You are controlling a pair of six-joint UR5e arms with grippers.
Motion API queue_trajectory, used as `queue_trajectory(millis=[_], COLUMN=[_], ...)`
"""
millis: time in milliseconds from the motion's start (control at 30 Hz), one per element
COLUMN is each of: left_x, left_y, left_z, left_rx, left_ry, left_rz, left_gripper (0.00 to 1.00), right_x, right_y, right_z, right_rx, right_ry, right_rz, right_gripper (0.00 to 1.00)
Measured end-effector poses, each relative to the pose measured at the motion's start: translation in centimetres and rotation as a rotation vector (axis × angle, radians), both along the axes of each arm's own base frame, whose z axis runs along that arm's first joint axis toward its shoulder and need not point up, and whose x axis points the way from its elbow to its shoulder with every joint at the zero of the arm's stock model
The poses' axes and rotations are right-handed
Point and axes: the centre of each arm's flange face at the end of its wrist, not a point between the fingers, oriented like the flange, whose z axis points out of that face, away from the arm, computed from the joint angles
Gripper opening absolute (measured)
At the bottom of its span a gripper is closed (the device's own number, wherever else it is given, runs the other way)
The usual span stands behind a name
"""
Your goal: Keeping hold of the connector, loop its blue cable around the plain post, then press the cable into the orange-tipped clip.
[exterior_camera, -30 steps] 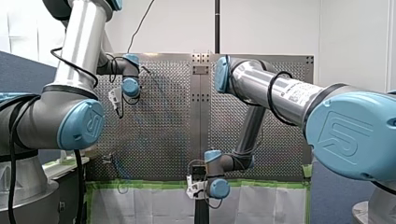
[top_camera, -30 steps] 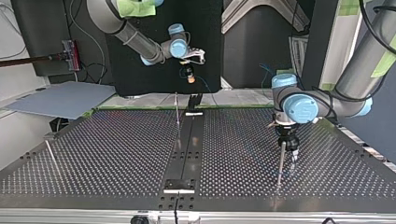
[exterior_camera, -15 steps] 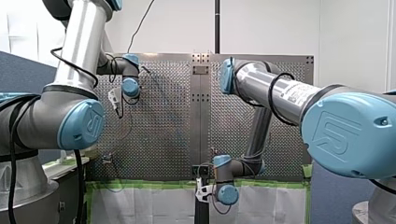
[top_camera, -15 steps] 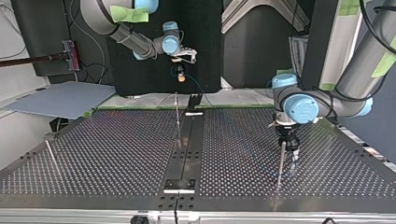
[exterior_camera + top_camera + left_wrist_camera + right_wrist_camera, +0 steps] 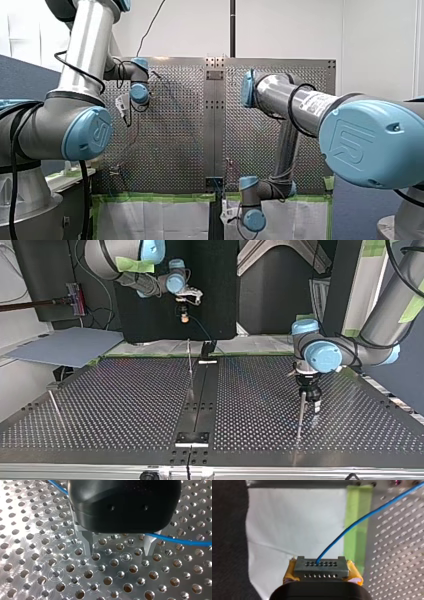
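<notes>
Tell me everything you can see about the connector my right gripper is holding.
The connector is a small grey rectangular block, plastic by its look, with two rows of tiny holes in its face. The blue cable leaves one upper-row hole near the middle and runs off toward the perforated table. My right gripper clamps it by both ends between yellow pads, level, facing a white sheet beside green tape.

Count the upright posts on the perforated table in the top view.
3. A far post by the black centre strip, a left post near the view's left edge, a right post beside my left gripper. More may be hidden.
</notes>
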Motion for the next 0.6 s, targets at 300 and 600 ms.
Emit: queue_trajectory(millis=[300, 600], left_x=[0.0, 0.0], left_y=[0.1, 0.2], left_z=[0.0, 0.0], left_rx=[0.000, 0.000], left_ry=[0.000, 0.001], left_rz=[0.002, 0.003], left_gripper=[1.00, 1.00], right_x=[-2.6, -4.2], right_y=[0.9, 1.2], right_z=[-2.0, -0.8], right_rx=[0.007, -0.024], right_ry=[0.007, -0.015], right_rz=[-0.037, -0.061], right_gripper=[0.00, 0.00])
